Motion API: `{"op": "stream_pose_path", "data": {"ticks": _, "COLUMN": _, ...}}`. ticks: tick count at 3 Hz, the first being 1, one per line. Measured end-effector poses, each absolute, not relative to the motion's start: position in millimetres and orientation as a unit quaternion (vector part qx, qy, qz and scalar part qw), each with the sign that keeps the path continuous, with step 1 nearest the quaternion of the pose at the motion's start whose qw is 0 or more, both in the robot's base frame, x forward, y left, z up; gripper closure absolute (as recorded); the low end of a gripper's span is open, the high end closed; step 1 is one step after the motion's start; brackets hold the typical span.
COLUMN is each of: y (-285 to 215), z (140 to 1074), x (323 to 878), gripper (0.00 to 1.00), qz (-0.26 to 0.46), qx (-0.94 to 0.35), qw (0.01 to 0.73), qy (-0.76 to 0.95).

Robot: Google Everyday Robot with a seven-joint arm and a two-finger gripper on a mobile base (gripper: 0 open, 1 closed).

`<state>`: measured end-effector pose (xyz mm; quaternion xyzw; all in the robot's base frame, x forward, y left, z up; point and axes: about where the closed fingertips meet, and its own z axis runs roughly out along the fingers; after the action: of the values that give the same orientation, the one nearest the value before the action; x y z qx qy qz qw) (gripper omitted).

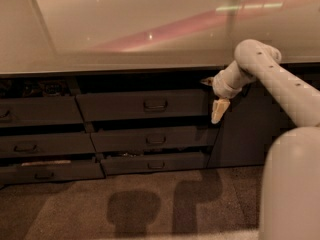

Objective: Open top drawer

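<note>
The top drawer (pixel 142 105) is the wide dark front in the middle column, just under the counter, with a small loop handle (pixel 155 104) at its centre. A dark gap shows above its front. My gripper (pixel 219 112) hangs with its cream tip pointing down just past the drawer's right end, level with the front and well to the right of the handle. It holds nothing that I can see. My white arm (pixel 270 74) reaches in from the right.
A pale glossy counter (pixel 150 29) runs above the drawers. Two shorter drawers (pixel 155 139) lie below the top one, and another column (pixel 40 111) stands to the left. A plain cabinet door (pixel 240 134) is behind the gripper. Carpet (pixel 125 204) covers the floor.
</note>
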<state>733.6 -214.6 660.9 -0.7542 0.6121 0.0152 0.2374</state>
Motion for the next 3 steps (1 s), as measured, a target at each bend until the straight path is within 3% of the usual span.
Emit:
{"op": "stream_pose_path", "data": {"ticks": 2, "y": -200.5, "z": 655.8, "x": 742.4, "gripper": 0.00, "qz": 0.015, "qx": -0.765, "qw": 0.220, "qy": 0.605}}
{"op": "stream_pose_path", "data": {"ticks": 3, "y": -204.6, "z": 648.9, "x": 742.1, "gripper": 0.19, "qz": 0.021, "qx": -0.765, "qw": 0.219, "qy": 0.605}}
